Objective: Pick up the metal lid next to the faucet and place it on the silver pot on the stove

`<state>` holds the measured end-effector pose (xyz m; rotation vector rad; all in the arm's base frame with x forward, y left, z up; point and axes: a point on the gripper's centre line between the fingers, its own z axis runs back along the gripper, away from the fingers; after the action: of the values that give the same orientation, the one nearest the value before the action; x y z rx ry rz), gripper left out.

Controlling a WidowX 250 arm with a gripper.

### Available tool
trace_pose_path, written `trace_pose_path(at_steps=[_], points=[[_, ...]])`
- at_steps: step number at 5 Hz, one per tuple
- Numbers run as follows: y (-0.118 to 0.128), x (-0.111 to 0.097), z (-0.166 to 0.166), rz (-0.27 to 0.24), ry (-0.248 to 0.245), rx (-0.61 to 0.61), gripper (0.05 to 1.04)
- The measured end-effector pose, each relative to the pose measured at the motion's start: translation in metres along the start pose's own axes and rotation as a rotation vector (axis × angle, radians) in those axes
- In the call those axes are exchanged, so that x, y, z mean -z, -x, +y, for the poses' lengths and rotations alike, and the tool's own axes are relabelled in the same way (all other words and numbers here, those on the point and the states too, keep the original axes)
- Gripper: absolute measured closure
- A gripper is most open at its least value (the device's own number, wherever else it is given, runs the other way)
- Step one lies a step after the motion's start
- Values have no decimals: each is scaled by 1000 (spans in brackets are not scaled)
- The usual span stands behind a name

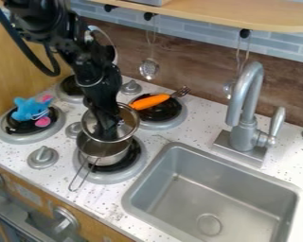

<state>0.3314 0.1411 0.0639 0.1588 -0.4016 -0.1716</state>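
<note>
Over pot (pixel 104 153), gripper (pixel 107 132) pointing down, by lid (pixel 129 116)

- The small silver pot (pixel 105 152) stands upright on a burner (pixel 138 165), wire handle toward the counter's front.
- The round, clear, metal-rimmed lid (pixel 128 121) tilts above the pot.

Stove front (pixel 94 228): a pale patch (pixel 29 191) at the near left, between two knobs (pixel 65 220); any print on it cannot be read.
Lettering, numbers and signs: none readable.
</note>
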Motion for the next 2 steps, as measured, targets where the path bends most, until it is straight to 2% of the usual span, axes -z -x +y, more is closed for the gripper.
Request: trace_pose_path(at_steps=[1, 2], points=[[1, 0, 1, 6, -10, 11, 771], [5, 1, 7, 31, -44, 3, 771]])
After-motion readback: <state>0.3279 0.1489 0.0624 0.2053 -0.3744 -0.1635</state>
